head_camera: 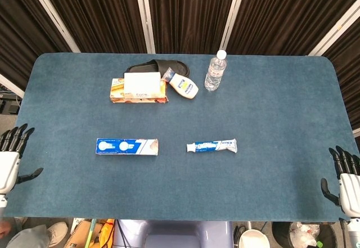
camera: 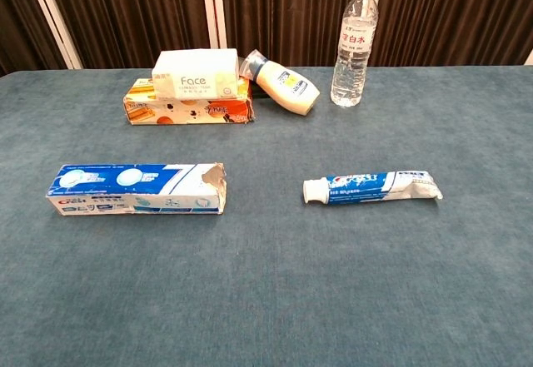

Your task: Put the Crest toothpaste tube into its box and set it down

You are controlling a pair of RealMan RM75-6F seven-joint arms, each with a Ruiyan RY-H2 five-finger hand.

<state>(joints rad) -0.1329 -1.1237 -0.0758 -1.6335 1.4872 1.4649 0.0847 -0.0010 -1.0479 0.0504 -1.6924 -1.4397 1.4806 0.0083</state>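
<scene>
The Crest toothpaste tube (head_camera: 211, 146) (camera: 372, 186) lies flat on the blue table, cap pointing left. Its blue box (head_camera: 126, 147) (camera: 138, 190) lies to the left of it, with the torn open end facing the tube. My left hand (head_camera: 10, 161) hovers over the table's left edge, fingers spread and empty. My right hand (head_camera: 346, 179) hovers over the table near the front right corner, fingers also apart and holding nothing. Both hands are far from the tube and box and appear only in the head view.
At the back stand a water bottle (head_camera: 215, 71) (camera: 351, 44), a tipped lotion bottle (head_camera: 183, 85) (camera: 283, 83), a white tissue pack (head_camera: 142, 82) (camera: 196, 74) on an orange box (camera: 187, 109), and a black slipper (head_camera: 158, 67).
</scene>
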